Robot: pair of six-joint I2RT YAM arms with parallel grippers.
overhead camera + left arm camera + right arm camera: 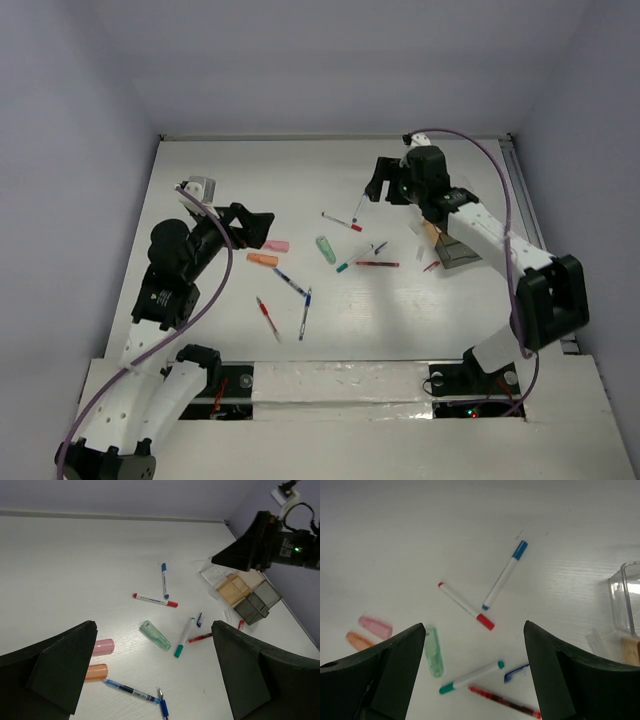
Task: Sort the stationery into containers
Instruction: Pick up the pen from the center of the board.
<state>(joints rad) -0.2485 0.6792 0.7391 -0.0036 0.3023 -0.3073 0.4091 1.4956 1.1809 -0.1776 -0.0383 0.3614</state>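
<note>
Top external view: I am watching pens (342, 222) lying scattered on the table (230, 170).
Left gripper (154, 627): gaping wide, gripping nothing.
Right gripper (474, 626): gaping wide, gripping nothing.

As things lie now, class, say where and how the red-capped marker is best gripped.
Likely mid-barrel of the red-capped marker, from straight above, jaws across its width: it lies flat, its white middle clear, while the blue-capped marker ends close beside its cap.
</note>
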